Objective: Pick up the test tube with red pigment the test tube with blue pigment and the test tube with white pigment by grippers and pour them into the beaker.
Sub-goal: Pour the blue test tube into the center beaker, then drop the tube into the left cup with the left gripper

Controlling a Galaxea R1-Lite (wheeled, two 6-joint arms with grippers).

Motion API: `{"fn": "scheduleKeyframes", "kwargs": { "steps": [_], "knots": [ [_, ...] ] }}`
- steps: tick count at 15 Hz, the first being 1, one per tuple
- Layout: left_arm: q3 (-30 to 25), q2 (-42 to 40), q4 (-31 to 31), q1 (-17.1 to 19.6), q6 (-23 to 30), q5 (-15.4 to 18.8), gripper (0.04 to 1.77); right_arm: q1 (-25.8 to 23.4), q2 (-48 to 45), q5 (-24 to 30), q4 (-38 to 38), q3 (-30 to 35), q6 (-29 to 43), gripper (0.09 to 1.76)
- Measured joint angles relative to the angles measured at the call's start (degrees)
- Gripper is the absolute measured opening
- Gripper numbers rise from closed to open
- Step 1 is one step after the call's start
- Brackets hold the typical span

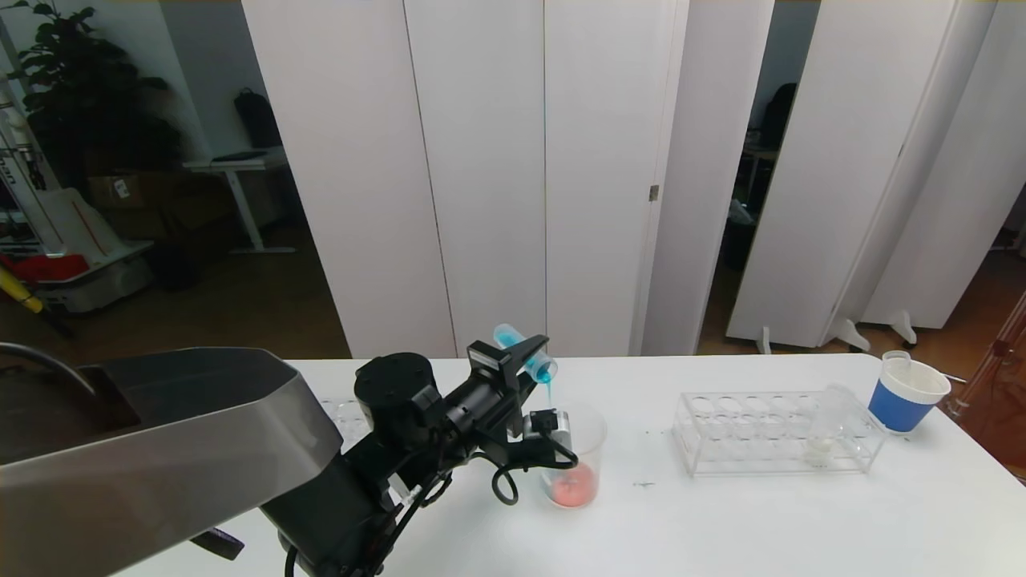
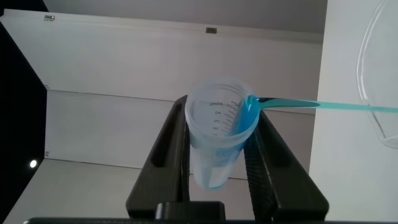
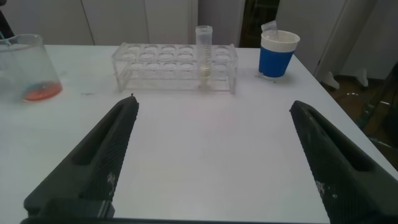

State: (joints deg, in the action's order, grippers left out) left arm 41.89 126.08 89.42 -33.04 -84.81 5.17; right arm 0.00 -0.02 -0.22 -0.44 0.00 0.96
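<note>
Nearest you, the left gripper (image 1: 525, 357) hangs just above the beaker (image 1: 579, 449), its fingers (image 2: 264, 165) pinching the blue tube (image 1: 527, 353). The tube's long axis is tipped mouth-down toward the beaker's rim, and a thin blue stream (image 1: 550, 393) falls from the mouth into the beaker, which already holds red liquid at the bottom. Judgement: the blue pour is under way; hold the tilt until the tube drains.

The right gripper (image 3: 211, 162) hovers low over the bare tabletop (image 3: 211, 124) on the beaker's right, fingers spread wide and empty. Beyond it, farther right of the beaker, the white tube (image 3: 204, 53) stands upright in the rack (image 3: 174, 65); a blue cup (image 3: 278, 55) sits past the rack. The right arm is clearly the nearer one for that tube.

The head view does not show the right gripper at all. The left wrist view looks up into the tube's mouth and shows the stream leaving its lip.
</note>
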Motion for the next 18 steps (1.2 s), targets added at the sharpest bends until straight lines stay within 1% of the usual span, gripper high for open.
{"fn": "scheduleKeyframes", "kwargs": {
  "steps": [11, 13, 18],
  "knots": [
    [-0.1, -0.7, 0.0, -0.6, -0.2, 0.1, 0.59, 0.0, 0.0, 0.0, 0.0, 0.0, 0.0, 1.75],
    [0.0, -0.7, 0.0, -0.6, -0.1, 0.6, 0.59, 0.0, 0.0, 0.0, 0.0, 0.0, 0.0, 1.75],
    [0.2, -0.7, 0.0, -0.4, -0.1, 3.2, 0.59, 0.0, 0.0, 0.0, 0.0, 0.0, 0.0, 1.75]
  ]
}}
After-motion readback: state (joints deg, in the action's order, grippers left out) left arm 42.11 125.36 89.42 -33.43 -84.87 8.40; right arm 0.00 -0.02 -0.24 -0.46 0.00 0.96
